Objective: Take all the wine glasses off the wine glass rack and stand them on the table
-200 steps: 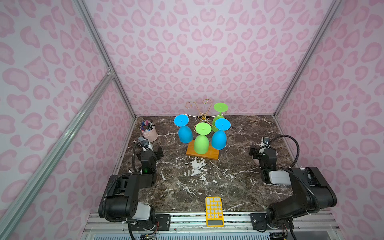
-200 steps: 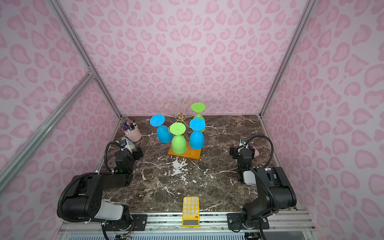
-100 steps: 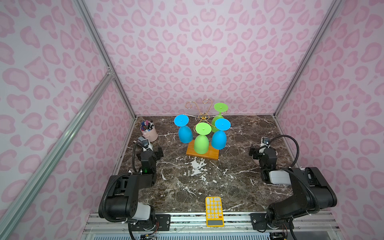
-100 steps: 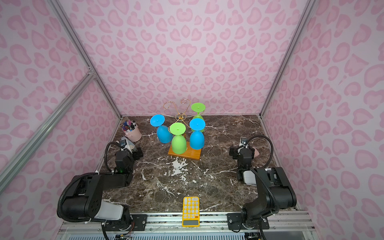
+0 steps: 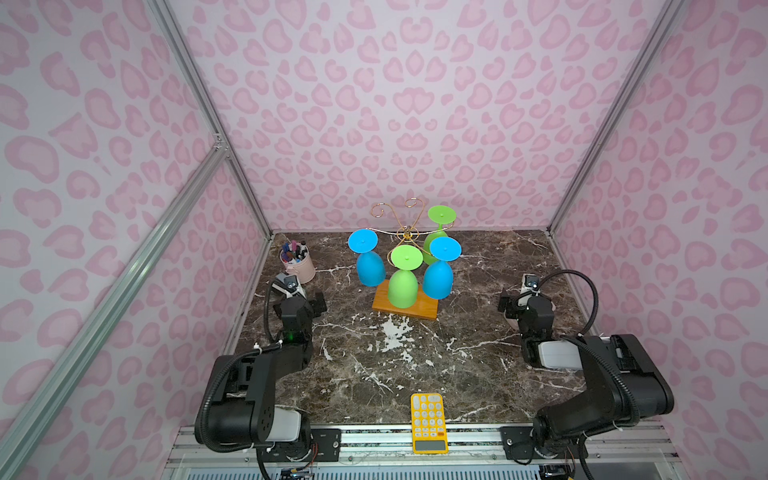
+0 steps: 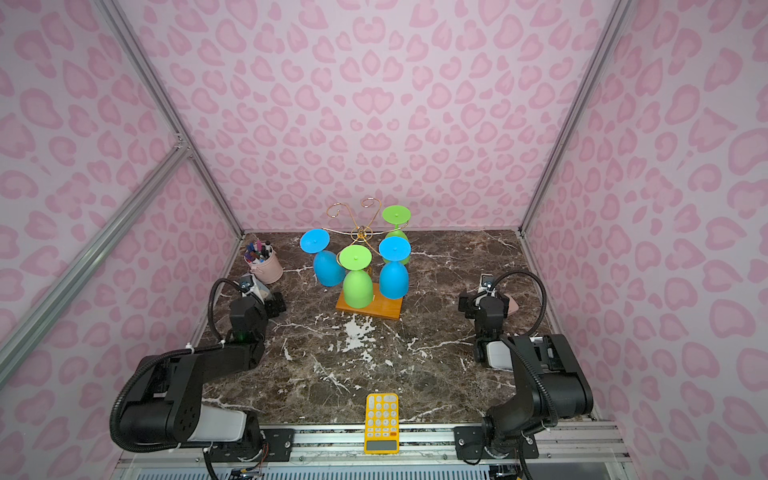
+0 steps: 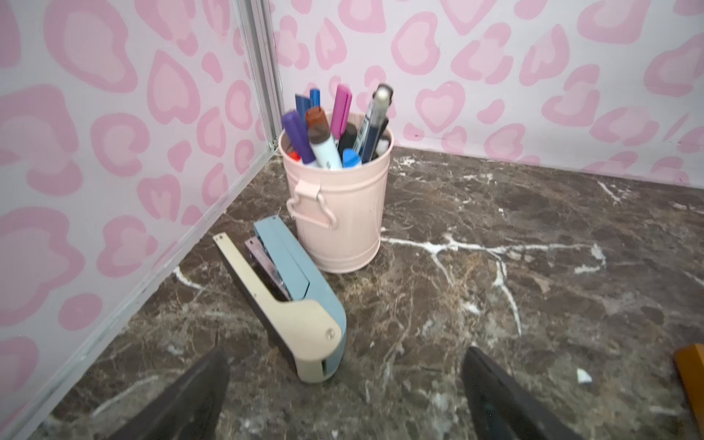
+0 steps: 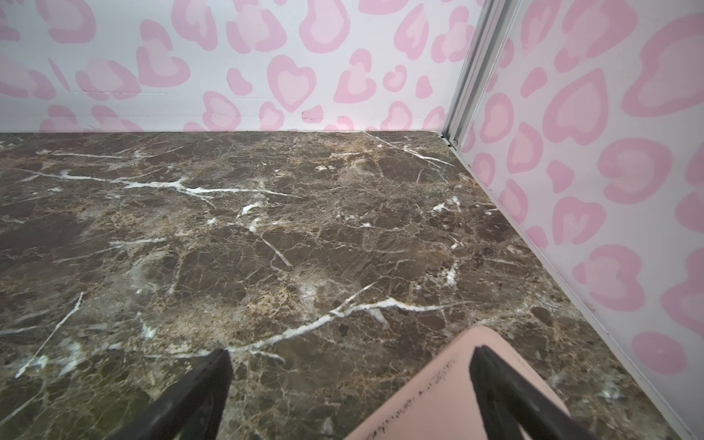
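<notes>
Plainly only in left wrist view: stapler (image 7: 289,301) just beside pen bucket (image 7: 343,213).

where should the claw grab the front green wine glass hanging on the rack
Probably its bowl, from the front: the bright-green wine glass hangs upside down, foot caught in the gold wire rack with wooden base, bowl hanging clear, blue wine glasses flanking it.

The rack (image 7: 693,375) is mostly cut off in the left wrist view. At the rack's far side, a green glass (image 5: 441,216) has its bowl mostly hidden behind a blue glass (image 5: 437,279). The calculator (image 5: 429,419) keys are unreadably small.
</notes>
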Controlling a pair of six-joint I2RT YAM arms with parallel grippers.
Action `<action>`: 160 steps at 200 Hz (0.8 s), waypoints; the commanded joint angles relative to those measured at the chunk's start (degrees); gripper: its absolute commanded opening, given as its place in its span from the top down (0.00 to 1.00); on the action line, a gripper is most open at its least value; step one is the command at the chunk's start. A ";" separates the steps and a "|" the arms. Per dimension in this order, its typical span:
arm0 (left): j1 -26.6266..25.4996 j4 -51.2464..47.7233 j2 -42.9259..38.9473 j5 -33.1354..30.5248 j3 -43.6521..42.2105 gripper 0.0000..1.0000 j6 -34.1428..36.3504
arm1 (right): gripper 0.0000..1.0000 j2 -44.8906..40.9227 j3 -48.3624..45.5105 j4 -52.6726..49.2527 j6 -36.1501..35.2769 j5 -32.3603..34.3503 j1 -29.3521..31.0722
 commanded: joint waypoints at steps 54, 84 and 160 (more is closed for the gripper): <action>-0.26 -13.34 -18.94 -1.69 -0.19 0.08 -11.36 | 0.01 -16.72 11.01 -27.06 9.32 -4.47 0.38; -1.37 -6.27 -31.22 5.83 -7.59 0.09 -15.06 | 0.01 -24.51 10.66 -32.30 24.15 -8.97 -0.94; -9.51 -13.87 -47.98 21.20 -10.02 0.18 -14.48 | 0.08 -36.13 14.22 -44.81 10.56 -19.97 9.60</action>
